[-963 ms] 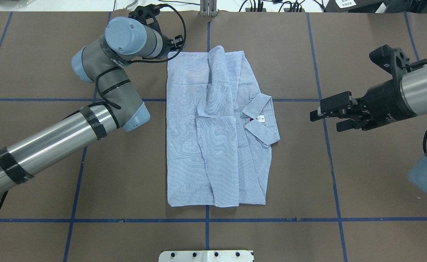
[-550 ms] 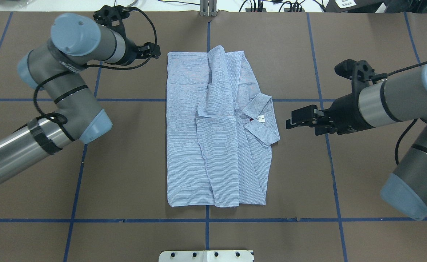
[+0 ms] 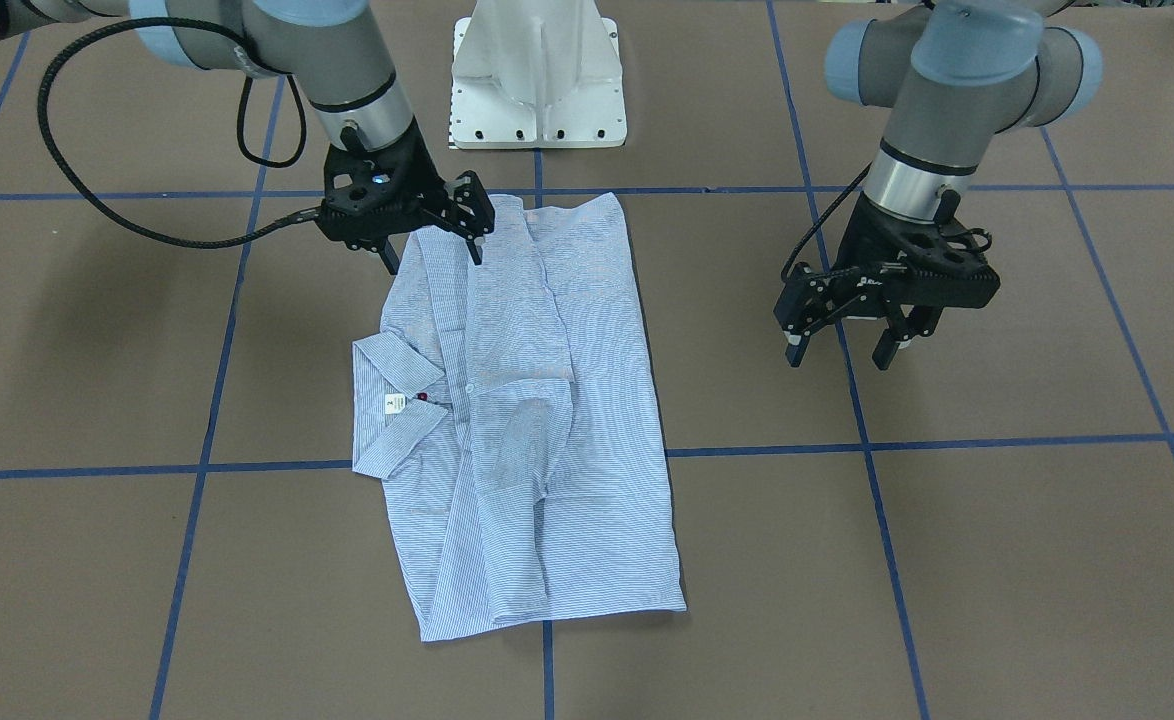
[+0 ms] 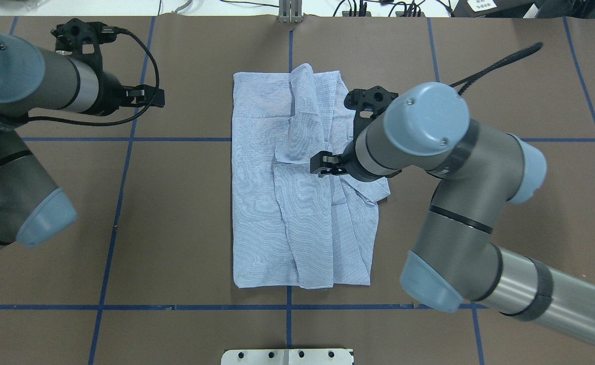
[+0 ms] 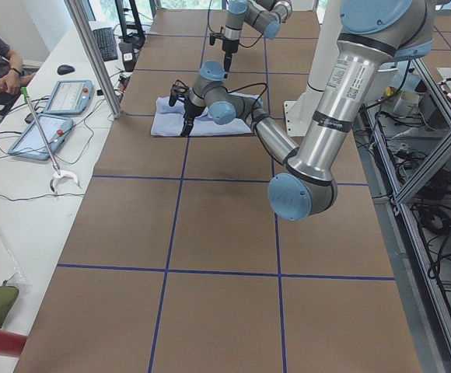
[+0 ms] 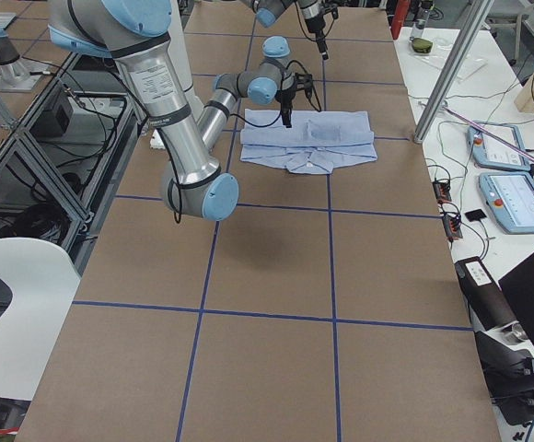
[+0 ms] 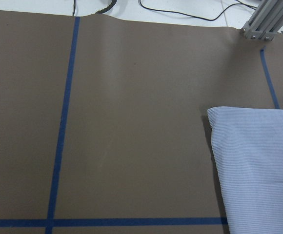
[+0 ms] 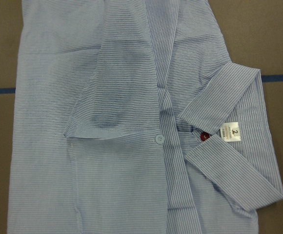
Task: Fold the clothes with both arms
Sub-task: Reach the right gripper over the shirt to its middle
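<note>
With the striped shirt (image 4: 277, 213) laid part-folded on the table (image 4: 176, 228), the right gripper (image 3: 432, 255) was held open and empty above it and the left gripper (image 3: 840, 345) open and empty well aside; an edge grasp was judged necessary for the next fold.

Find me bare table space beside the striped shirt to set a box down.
The brown table is bare between the light blue-and-white striped shirt and the black two-finger left gripper, crossed only by blue tape lines. It is crowded on the shirt's other side: the black right gripper hangs over the collar, its grey arm overhanging the table.
</note>
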Motion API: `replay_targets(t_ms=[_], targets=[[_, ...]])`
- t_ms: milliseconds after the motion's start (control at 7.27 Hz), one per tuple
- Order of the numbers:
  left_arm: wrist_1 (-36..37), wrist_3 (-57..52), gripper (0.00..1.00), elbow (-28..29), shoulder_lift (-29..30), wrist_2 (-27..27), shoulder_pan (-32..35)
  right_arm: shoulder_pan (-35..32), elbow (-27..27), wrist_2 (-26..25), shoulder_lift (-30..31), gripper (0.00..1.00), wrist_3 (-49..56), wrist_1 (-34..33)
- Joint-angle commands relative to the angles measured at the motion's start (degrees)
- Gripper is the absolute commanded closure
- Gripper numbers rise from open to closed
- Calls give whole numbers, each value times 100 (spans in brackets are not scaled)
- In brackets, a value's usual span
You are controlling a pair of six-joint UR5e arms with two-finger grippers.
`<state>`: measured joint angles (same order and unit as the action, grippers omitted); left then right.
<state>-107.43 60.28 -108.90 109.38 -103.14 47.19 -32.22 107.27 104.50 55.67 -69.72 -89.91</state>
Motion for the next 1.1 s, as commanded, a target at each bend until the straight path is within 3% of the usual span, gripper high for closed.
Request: replay_targets(t_ms=[0,413,963], targets=[[-15,-428,0,-708,-784,-249,9,31,-1500,-245,-1062,0,396,-132],[-24,-430,0,-896,-937,-347,1,110,-3541,-632,-2426,0,784,-141],[-33,-404,0,-922,-910,-444,1,303,-4020,-1000,-2456,0,1056,-203]])
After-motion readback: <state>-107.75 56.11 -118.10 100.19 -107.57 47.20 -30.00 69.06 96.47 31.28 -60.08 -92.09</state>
